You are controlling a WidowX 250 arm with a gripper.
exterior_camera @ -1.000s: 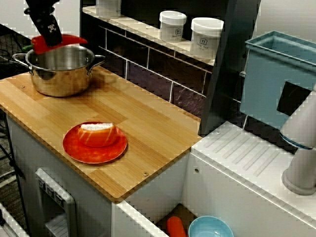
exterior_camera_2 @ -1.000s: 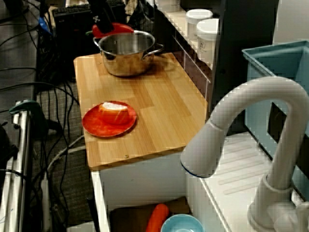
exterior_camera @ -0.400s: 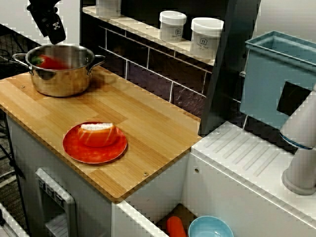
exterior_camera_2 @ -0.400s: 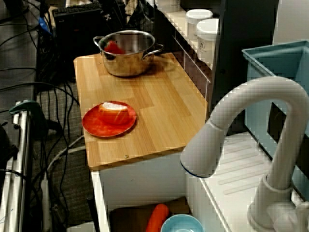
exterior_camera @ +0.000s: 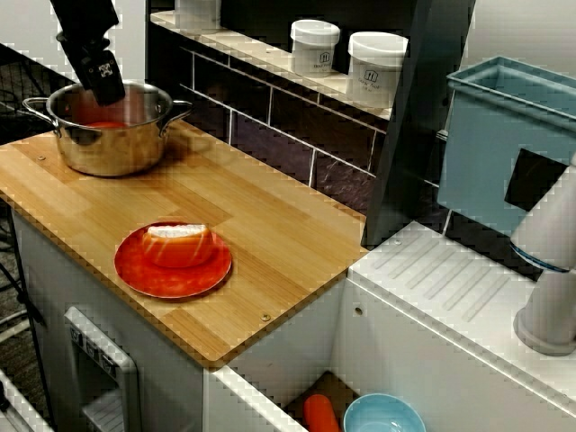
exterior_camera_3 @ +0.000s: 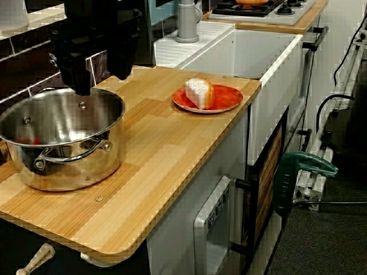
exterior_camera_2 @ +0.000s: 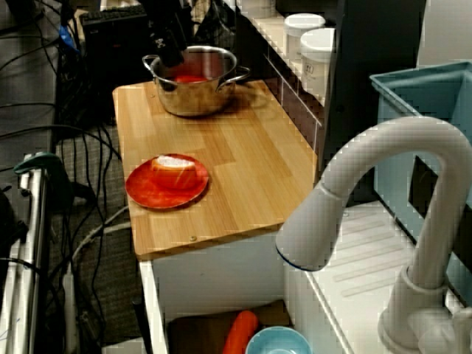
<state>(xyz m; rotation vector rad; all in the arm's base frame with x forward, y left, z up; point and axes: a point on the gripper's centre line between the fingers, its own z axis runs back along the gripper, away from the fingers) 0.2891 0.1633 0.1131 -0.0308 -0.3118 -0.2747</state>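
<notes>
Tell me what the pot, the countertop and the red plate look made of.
Shiny two-handled silver pot: polished metal, likely stainless steel; mirror-like reflections. Pale striped countertop: wood or wood-look laminate; plank grain lines. Round red plate: glossy, probably plastic or glazed ceramic; bright highlights.

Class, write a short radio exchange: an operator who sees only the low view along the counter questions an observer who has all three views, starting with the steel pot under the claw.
Operator: My claw hangs open above the pot, but I see mostly the pot's wall. Is anything inside?
Observer: Yes. From above, a red thing lies on the pot's floor.
Operator: What is in the sink beyond the plate?
Observer: An orange carrot-like thing lies beside a light blue bowl at its bottom.
Operator: And what is along the wall?
Observer: White lidded jars stand on the ledge, two of them side by side.
</notes>
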